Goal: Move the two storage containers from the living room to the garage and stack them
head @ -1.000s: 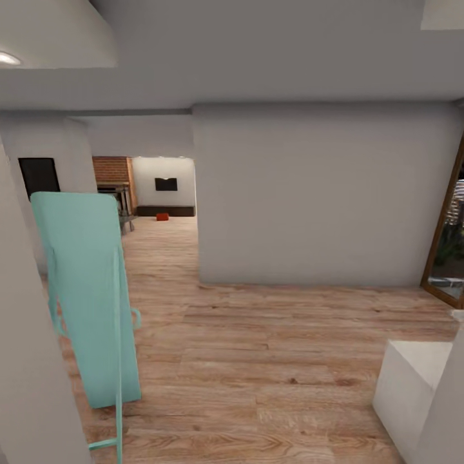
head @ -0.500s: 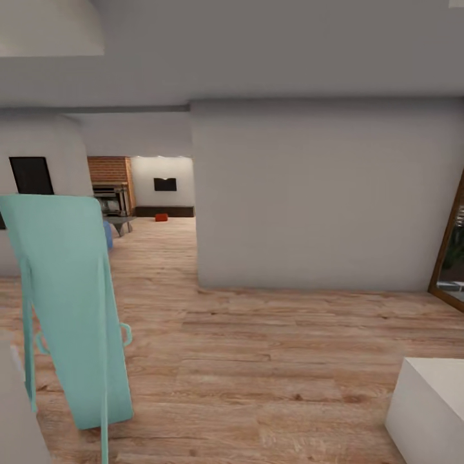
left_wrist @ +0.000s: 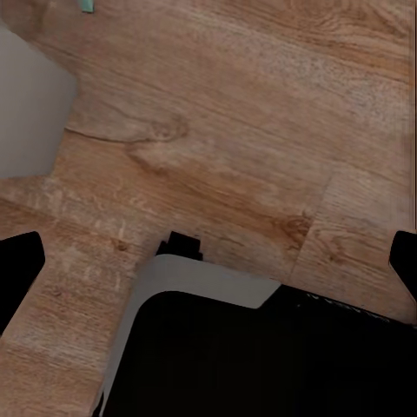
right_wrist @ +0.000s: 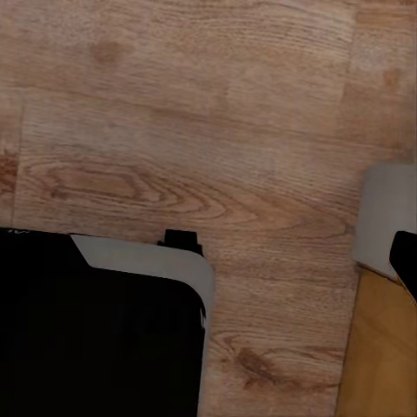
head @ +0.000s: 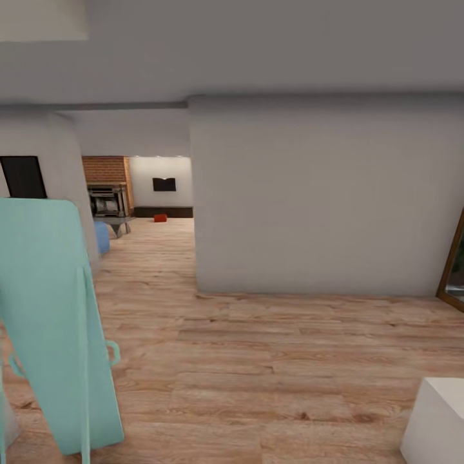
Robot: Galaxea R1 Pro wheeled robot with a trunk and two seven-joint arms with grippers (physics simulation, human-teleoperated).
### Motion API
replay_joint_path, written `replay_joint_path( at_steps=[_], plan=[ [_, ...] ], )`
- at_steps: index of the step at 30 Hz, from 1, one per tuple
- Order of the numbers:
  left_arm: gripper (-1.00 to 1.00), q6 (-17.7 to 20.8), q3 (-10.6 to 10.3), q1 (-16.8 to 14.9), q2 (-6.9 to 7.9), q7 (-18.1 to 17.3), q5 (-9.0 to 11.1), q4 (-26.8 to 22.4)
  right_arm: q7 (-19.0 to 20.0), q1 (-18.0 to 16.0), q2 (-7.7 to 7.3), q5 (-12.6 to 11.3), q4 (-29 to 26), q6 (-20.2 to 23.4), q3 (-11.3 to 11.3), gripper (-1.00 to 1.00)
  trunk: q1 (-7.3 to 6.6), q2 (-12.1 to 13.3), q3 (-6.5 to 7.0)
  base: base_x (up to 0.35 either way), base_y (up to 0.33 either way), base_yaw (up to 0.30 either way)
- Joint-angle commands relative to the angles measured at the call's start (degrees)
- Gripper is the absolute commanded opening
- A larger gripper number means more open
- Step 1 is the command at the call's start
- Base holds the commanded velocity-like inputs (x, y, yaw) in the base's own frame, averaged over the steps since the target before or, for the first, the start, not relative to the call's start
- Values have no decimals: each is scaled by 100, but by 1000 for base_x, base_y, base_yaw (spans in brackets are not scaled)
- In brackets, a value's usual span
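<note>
Far down the hallway, one orange-red storage container point(head: 160, 218) sits on the living room's light wood-plank floor, in front of a long dark bench point(head: 164, 211) and below the wall TV point(head: 164, 184). A red brick fireplace point(head: 105, 183) stands to its left. It is small and distant, well out of reach. In the left wrist view my left gripper point(left_wrist: 208, 261) hangs over wood planks, its two dark fingertips far apart with nothing between them. My right gripper point(right_wrist: 208, 261) also hangs over planks, one fingertip point(right_wrist: 405, 259) at the picture's edge, holding nothing.
A tall teal folding stand point(head: 55, 322) leans close at my left. A big white wall block point(head: 322, 193) fills the middle, with the passage to its left. A white box point(head: 438, 422) stands near right, a wood-framed glass door point(head: 454, 270) beyond, and a blue object point(head: 102, 237) by the left corner.
The whole view has shifted as I roll forward: the teal stand has slid left and down in the picture, the near left wall has dropped out, and the white box is nearly past.
</note>
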Motion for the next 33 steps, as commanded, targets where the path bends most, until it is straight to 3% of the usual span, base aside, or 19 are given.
replay_joint_path(
  at_steps=[1, 33],
  plan=[
    [100, -8, -49, -4, -1, 14, 45, 0, -13, -8, 0, -23, 17, -31, 44, 100, 5, -7, -10, 322, 0, 0],
    [100, -15, -49, -4, 11, 23, 45, 0, -13, -8, -7, -23, 17, -10, 43, 100, 5, -7, -10, 322, 0, 0]
  ],
)
